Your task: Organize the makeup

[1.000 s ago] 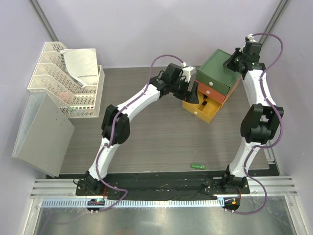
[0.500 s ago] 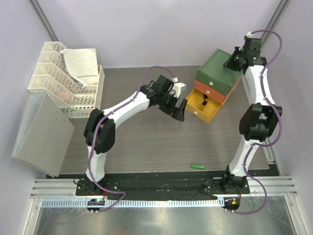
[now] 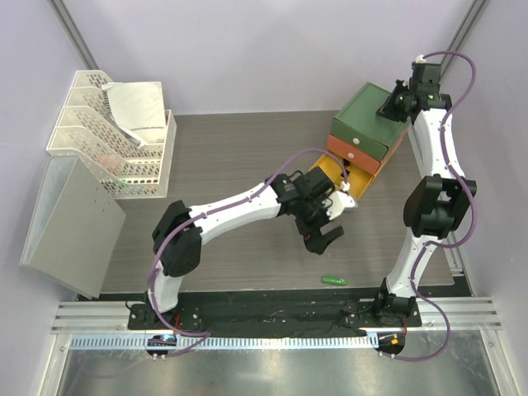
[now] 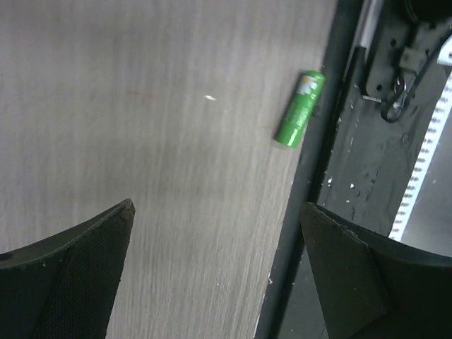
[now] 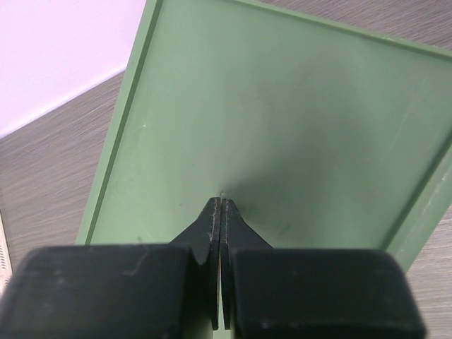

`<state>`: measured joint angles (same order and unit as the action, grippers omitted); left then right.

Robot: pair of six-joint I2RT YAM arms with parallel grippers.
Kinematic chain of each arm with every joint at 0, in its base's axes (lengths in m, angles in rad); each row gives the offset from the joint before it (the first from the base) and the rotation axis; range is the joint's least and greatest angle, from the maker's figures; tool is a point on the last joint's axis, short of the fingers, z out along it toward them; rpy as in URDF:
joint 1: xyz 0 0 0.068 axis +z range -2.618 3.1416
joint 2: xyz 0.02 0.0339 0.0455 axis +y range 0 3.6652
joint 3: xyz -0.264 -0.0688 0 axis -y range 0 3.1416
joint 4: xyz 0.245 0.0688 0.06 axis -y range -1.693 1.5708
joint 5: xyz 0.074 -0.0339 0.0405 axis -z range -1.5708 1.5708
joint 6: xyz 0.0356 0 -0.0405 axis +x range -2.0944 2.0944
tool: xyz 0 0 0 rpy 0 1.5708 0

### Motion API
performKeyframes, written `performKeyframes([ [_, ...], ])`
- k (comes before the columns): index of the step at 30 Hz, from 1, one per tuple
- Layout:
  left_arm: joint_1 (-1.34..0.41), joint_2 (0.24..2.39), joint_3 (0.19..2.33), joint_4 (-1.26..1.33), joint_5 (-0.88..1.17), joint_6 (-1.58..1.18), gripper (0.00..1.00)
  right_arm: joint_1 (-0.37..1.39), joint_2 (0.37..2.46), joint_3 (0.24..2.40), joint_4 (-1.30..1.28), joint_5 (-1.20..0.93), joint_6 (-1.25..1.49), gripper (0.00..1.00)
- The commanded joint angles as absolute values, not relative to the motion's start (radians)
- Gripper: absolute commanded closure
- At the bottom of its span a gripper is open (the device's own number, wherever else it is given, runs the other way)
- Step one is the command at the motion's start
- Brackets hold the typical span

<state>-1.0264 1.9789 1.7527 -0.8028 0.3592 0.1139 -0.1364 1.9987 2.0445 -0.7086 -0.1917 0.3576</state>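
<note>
**Green tube at the table's front edge**

Your green tube (image 3: pixel 335 280) lies flat on the grey wood-grain table (image 3: pixel 231 157), just beside its front edge. Left gripper (image 3: pixel 323 234) hangs near it, jaws wide apart and empty. Right gripper (image 5: pixel 221 203) is pinched closed over the drawer box (image 3: pixel 363 124) top. White racks (image 3: pixel 107 132) sit far left, with lilac walls around.

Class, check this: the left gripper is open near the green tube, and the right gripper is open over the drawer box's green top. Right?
One error: the right gripper is shut, jaws pressed together over the green top of the drawer box, as the right wrist view shows. The rest stands.
</note>
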Motion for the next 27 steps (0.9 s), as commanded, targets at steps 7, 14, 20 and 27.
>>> performKeyframes([
  [7, -1.199, 1.985, 1.689, -0.776, 0.239, 0.273, 0.03, -0.132, 1.942, 1.996, -0.782, -0.203, 0.373, 0.99],
  [14, -1.233, 1.98, 1.614, -0.701, 0.278, 0.29, 0.05, -0.132, 1.882, 1.908, -0.796, -0.196, 0.407, 0.99],
  [20, -1.239, 2.023, 1.644, -0.681, 0.296, 0.298, 0.05, -0.133, 1.856, 1.835, -0.795, -0.176, 0.408, 0.99],
  [27, -1.272, 2.066, 1.692, -0.657, 0.296, 0.282, 0.05, -0.133, 1.841, 1.813, -0.781, -0.184, 0.433, 0.99],
])
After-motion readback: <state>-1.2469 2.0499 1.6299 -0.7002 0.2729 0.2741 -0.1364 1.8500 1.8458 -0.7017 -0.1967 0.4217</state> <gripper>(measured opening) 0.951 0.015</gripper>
